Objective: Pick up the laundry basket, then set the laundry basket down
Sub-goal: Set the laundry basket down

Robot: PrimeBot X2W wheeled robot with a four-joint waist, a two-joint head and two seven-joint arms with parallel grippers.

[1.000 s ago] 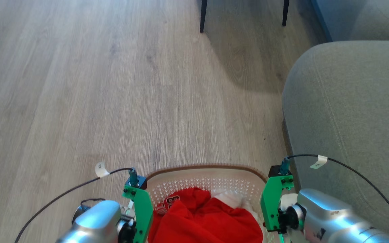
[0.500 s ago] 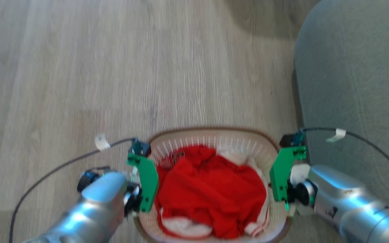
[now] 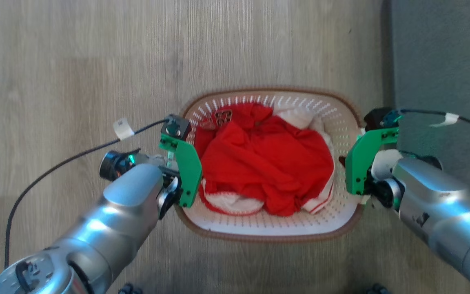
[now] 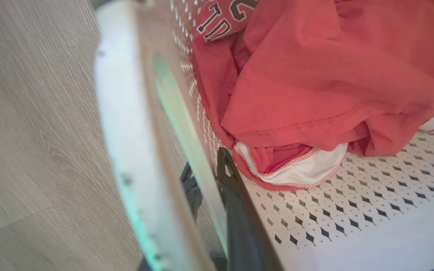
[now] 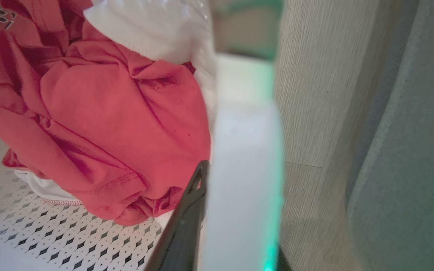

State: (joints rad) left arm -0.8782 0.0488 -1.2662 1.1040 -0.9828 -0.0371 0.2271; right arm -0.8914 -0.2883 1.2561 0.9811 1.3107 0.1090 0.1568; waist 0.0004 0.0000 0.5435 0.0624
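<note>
L gripper (image 4: pixel 205 162) & R gripper (image 5: pixel 239 173) each clamped on a side of the cream perforated plastic laundry basket w/ brown rim (image 3: pixel 271 228), by grey fabric sofa (image 3: pixel 443 61). Best to hold both level, move in sync.

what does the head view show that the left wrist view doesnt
Head view's own: the basket's full brown rim, the right gripper at its right side, the grey sofa, a tagged cable.
Left wrist view's own: the left gripper pinching the basket wall, one finger inside and one outside; the hem stitching on the red garment.
Both: the basket, the red garment with its lettering, the wood floor.
</note>
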